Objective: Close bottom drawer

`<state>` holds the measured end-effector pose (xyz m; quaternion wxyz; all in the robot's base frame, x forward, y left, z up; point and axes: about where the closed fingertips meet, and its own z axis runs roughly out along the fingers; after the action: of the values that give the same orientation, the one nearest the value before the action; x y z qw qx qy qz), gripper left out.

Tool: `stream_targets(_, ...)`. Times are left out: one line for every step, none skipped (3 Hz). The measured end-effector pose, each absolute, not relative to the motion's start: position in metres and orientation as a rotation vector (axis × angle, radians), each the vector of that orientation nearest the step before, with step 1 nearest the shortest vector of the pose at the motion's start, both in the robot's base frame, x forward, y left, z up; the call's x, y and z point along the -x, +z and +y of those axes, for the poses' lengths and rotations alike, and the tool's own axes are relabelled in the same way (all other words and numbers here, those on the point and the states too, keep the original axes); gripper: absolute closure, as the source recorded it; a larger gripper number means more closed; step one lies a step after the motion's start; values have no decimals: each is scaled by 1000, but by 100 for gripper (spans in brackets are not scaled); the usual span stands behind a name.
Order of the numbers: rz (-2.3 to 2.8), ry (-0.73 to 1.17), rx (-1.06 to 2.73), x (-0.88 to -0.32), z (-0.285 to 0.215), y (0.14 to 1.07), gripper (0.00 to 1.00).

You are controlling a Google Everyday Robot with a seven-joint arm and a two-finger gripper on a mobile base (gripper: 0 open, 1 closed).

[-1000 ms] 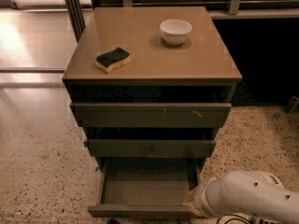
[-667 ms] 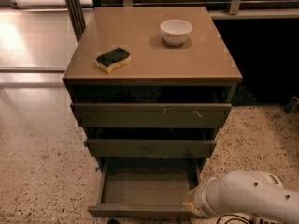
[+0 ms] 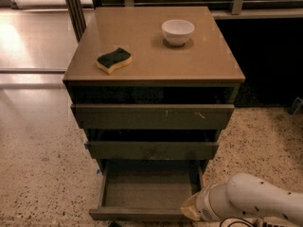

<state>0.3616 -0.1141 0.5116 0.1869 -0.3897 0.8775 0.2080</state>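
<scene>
The bottom drawer [image 3: 147,191] is the lowest and narrowest of three dark olive-grey drawers. It stands pulled far out, showing its plain grey floor, which holds nothing. Its flat front [image 3: 137,215] is near the lower edge of the camera view. My white arm [image 3: 258,203] comes in from the lower right. My gripper [image 3: 191,208] is at the drawer's front right corner, close to or touching the front; most of it is hidden behind the arm.
The mid drawer front [image 3: 152,150] and the widest top drawer front [image 3: 152,116] stand slightly out. On the cabinet top [image 3: 151,60] lie a yellow-and-green sponge [image 3: 114,60] and a white bowl [image 3: 178,31]. Speckled floor [image 3: 42,174] surrounds the cabinet.
</scene>
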Motion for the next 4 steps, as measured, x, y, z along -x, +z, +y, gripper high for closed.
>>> stream_targets(2485,734,1059,-348,-97,452,100)
stream_targets(2510,825,1039,-331,-86,427,100)
stream_targets(2510,825,1039,-331,-86,427,100)
stream_targets(2541,839,1005,-329,-80,398,100)
